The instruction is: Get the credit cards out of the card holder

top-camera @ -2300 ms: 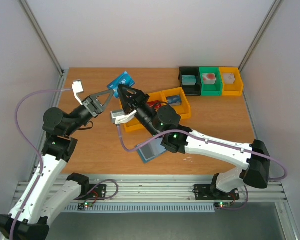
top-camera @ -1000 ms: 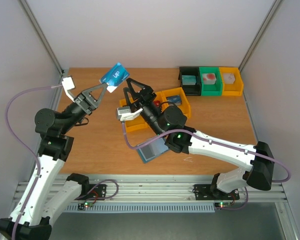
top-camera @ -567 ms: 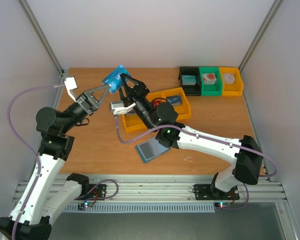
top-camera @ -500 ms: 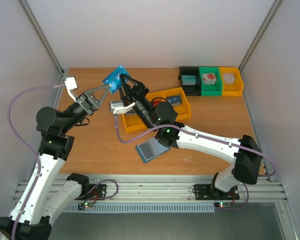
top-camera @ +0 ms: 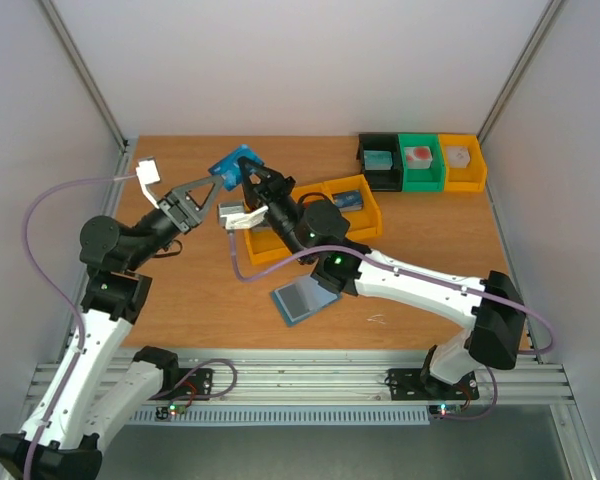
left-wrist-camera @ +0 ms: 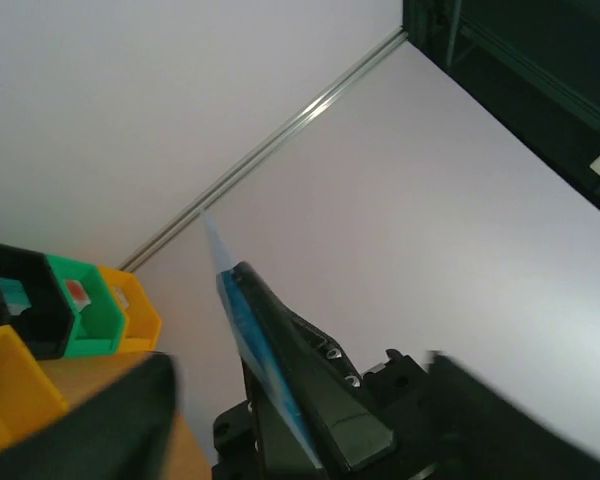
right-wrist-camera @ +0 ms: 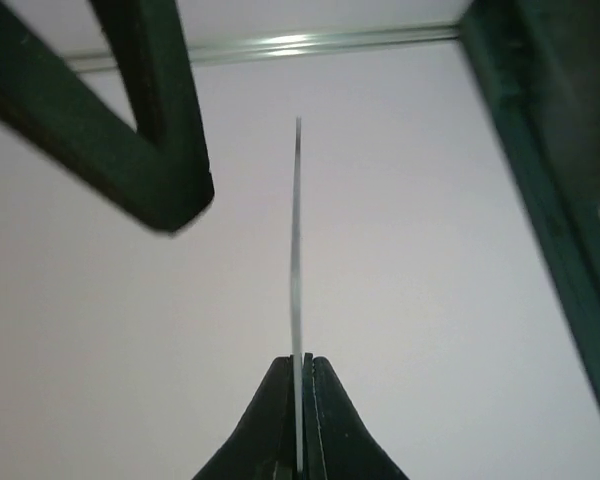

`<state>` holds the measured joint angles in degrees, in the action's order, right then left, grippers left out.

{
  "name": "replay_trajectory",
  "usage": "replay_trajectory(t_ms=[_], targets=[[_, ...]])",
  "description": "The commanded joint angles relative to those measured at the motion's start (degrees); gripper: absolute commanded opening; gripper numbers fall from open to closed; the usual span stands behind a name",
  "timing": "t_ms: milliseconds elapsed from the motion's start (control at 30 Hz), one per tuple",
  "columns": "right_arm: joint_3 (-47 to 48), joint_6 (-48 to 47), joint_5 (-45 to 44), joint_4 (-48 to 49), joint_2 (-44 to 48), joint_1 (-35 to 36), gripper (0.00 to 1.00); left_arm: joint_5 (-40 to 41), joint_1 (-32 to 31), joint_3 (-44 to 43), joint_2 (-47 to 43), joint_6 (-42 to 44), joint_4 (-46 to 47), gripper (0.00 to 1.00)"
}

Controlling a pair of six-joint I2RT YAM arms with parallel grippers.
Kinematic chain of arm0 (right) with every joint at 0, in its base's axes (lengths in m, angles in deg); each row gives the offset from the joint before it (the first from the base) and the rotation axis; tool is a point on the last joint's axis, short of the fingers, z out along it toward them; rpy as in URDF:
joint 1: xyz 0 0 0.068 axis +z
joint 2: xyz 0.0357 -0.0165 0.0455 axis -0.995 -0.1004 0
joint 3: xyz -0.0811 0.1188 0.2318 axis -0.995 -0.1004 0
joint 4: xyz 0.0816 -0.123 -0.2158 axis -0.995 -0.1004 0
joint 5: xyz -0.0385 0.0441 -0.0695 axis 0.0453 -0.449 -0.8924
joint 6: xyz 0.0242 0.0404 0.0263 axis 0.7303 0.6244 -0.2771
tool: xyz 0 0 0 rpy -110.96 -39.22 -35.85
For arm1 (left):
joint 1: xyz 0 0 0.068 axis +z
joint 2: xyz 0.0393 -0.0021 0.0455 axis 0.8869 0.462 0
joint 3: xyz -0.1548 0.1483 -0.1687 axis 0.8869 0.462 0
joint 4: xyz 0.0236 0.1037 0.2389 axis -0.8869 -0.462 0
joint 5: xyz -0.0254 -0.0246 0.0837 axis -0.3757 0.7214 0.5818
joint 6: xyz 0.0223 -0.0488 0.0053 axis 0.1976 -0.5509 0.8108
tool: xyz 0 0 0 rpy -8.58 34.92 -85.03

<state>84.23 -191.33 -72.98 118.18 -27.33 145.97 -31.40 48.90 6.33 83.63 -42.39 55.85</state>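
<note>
**Ana:** Where was the blue credit card (top-camera: 235, 160) at that moment?

**Ben:** Up in the air above the far left part of the table (top-camera: 180, 290), between the two arms. The right end effector (top-camera: 243, 173) had it. In the right wrist view its two fingertips were pressed together on the card's lower edge, and the card rose from them as a thin upright line, seen edge-on.

**Ana:** And the left end effector (top-camera: 220, 188)?

**Ben:** Spread. In the right wrist view one of its dark fingers (right-wrist-camera: 150, 120) stood to the left of the card, clear of it. The left wrist view agreed: the card sat edge-on between the left arm's own blurred fingers, with one of the right arm's black fingers lying along it.

**Ana:** Where was the card holder (top-camera: 302, 297)?

**Ben:** Flat on the table, near the front and under the right arm's forearm. It lay open, with its grey sleeve side facing up, well apart from the lifted card.

**Ana:** What else was nearby?

**Ben:** Three yellow bins (top-camera: 365, 215) stood just behind the card holder, partly hidden by the right arm. A small bluish piece (top-camera: 349, 199) lay in the right-hand one, but it was too small to name. A black bin (top-camera: 378, 180), a green bin (top-camera: 421, 183) and another yellow bin (top-camera: 463, 182) stood in a row at the far right edge, each holding a block.
</note>
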Motion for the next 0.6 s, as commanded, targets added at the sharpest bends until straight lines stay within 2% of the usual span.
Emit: replay_trajectory(t_ms=[0, 67, 100, 133, 200, 300, 400, 567], targets=[[3.67, -8.91, -8.02, -28.41, 6.44, -2.51, 0.01, 3.68, 0.34, 2.59, -2.04, 4.13, -3.08, 0.99], [9.08, 8.88, -5.74, -55.39, 8.97, -5.88, 0.01, 6.79, 0.86, 4.28, -3.27, 7.38, -6.74, 0.99], [13.17, 17.88, 1.56, -71.03, 9.43, -9.49, 0.01, 9.52, 1.12, 5.03, -3.72, 8.8, -10.51, 0.99], [16.87, 26.53, 7.64, -82.48, 9.46, -12.57, 0.01, 12.06, 1.39, 6.1, -4.31, 10.93, -13.14, 0.99], [20.27, 32.57, 16.3, -95.94, 8.3, -18.98, 0.01, 16.01, 1.89, 8.26, -4.8, 13.21, -18.12, 0.99], [21.6, 33.49, 20.13, -108.26, 4.64, -26.73, 0.01, 20.19, 3.03, 12.26, -5.07, 16.32, -22.03, 0.99], [21.32, 32.53, 22.15, -109.36, 0.44, -33.75, 0.01, 23.19, 4.28, 16.53, -5.1, 18.75, -23.74, 0.99], [20.72, 30.15, 19.44, -97.1, -7.33, -41.48, 0.01, 26.12, 7.26, 22.86, -5.64, 23.11, -24.38, 0.99]])
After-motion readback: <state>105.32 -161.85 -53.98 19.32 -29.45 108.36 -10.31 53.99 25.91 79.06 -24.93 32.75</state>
